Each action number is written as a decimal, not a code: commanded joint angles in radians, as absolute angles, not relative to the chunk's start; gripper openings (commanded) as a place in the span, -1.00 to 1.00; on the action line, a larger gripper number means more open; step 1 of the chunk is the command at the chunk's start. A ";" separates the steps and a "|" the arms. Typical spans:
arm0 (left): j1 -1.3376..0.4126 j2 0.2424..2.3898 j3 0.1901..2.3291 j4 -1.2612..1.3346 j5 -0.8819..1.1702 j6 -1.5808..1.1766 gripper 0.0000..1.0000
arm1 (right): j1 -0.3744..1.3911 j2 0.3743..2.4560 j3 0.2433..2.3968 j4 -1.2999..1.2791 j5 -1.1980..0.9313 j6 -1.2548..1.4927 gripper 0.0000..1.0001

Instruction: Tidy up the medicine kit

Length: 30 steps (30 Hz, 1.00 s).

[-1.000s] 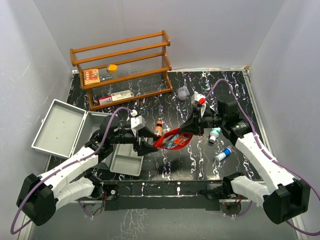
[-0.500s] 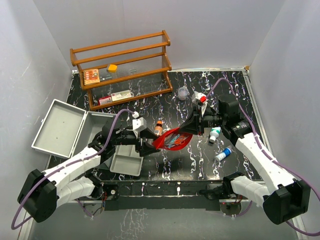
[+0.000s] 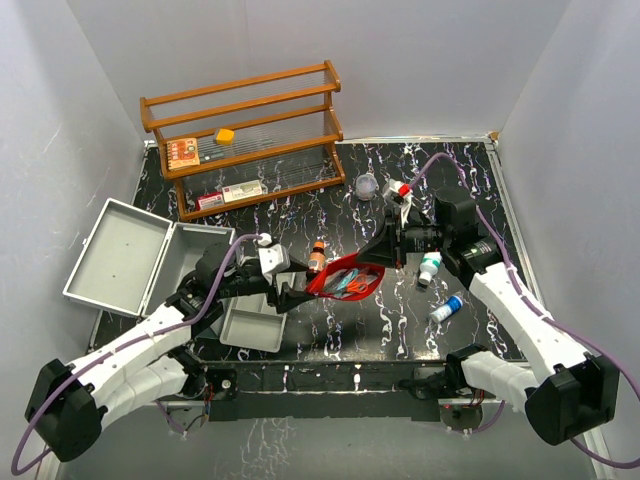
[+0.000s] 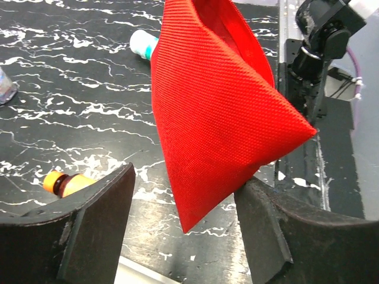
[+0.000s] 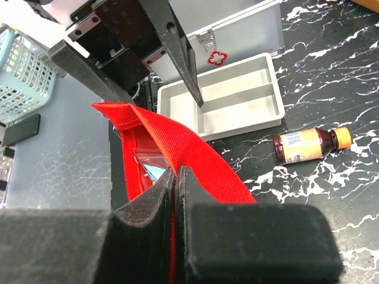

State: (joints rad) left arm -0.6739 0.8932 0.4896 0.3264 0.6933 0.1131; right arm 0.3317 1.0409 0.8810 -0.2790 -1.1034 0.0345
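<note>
The medicine kit (image 3: 118, 255) lies open at the left of the bench (image 3: 400, 330). Its grey tray (image 3: 250, 328) sits beside it, bare, and the brown bottle (image 3: 318, 256) and others lie loose, so most of the packing seems left. The right end effector (image 5: 176, 177) is clamped on the red pouch (image 3: 345, 280). The left end effector (image 4: 185, 183) stands apart around the pouch's corner, its wrist nearer the bases than a second ago.

Plain pale grey-white walls (image 3: 430, 60) close in 3 sides of a black, white-veined marble-pattern table (image 3: 335, 335) under soft, even light.
</note>
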 commanded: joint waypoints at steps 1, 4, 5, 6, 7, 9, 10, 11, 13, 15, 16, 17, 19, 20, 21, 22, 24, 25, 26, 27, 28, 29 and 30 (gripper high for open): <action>-0.699 0.870 0.473 0.381 0.618 0.158 0.25 | 0.331 1.048 0.946 -0.231 -1.069 0.112 -1.00; -0.705 0.871 0.462 0.405 0.600 0.142 0.11 | 0.331 1.053 0.952 -0.232 -1.048 0.142 -1.00; -0.707 0.870 0.460 0.414 0.600 0.134 0.07 | 0.331 1.056 0.952 -0.232 -1.037 0.154 -1.00; -0.709 0.871 0.457 0.426 0.599 0.126 0.02 | 0.331 1.061 0.953 -0.233 -1.029 0.166 -1.00; -0.710 0.871 0.452 0.441 0.598 0.117 -0.07 | 0.331 1.065 0.954 -0.234 -1.025 0.173 -1.00; -0.711 0.869 0.449 0.462 0.584 0.100 -0.28 | 0.331 1.073 0.954 -0.243 -1.023 0.181 -1.00; -0.712 0.865 0.450 0.465 0.580 0.094 -0.40 | 0.331 1.076 0.954 -0.252 -1.015 0.181 -1.00; -0.711 0.863 0.450 0.467 0.578 0.092 -0.49 | 0.331 1.079 0.953 -0.262 -1.006 0.180 -1.00; -0.711 0.862 0.453 0.471 0.582 0.076 -0.64 | 0.330 1.088 0.953 -0.284 -0.996 0.168 -1.00; -0.712 0.863 0.461 0.461 0.588 0.063 -0.84 | 0.331 1.095 0.952 -0.304 -0.977 0.163 -1.00; -0.712 0.866 0.465 0.450 0.591 0.059 -1.00 | 0.331 1.096 0.952 -0.314 -0.964 0.156 -1.00; -0.712 0.868 0.472 0.437 0.588 0.051 -1.00 | 0.331 1.097 0.953 -0.322 -0.950 0.150 -1.00; -0.712 0.875 0.488 0.409 0.579 0.022 -1.00 | 0.331 1.092 0.962 -0.346 -0.895 0.135 -0.72; -0.711 0.881 0.499 0.392 0.573 0.007 -1.00 | 0.331 1.088 0.964 -0.355 -0.854 0.132 -0.61; -0.711 0.886 0.510 0.373 0.564 -0.008 -1.00 | 0.331 1.077 0.965 -0.360 -0.775 0.131 -0.40; -0.711 0.894 0.525 0.350 0.547 -0.027 -1.00 | 0.331 1.065 0.963 -0.362 -0.706 0.139 -0.25; -0.711 0.915 0.554 0.310 0.522 -0.063 -1.00 | 0.331 1.038 0.956 -0.365 -0.553 0.166 -0.07; -0.711 0.927 0.567 0.297 0.516 -0.080 -1.00 | 0.331 1.031 0.954 -0.369 -0.479 0.180 -0.05; -0.711 0.942 0.576 0.293 0.514 -0.099 -1.00 | 0.331 1.028 0.954 -0.374 -0.381 0.216 -0.05; -0.711 0.957 0.584 0.296 0.515 -0.113 -1.00 | 0.331 1.030 0.958 -0.386 -0.272 0.279 -0.05; -0.710 0.972 0.589 0.303 0.518 -0.129 -1.00 | 0.331 1.035 0.967 -0.406 -0.224 0.314 -0.05; -0.711 0.991 0.594 0.316 0.519 -0.153 -1.00 | 0.331 1.037 0.973 -0.423 -0.255 0.308 -0.12; -0.711 1.012 0.605 0.317 0.509 -0.175 -1.00 | 0.331 1.033 0.975 -0.424 -0.283 0.304 -0.20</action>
State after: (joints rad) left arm -0.7071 0.9684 0.5423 0.3016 0.5285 -0.0753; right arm 0.3328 1.0519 0.9123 -0.4019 -0.4778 0.2234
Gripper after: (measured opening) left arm 0.018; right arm 0.451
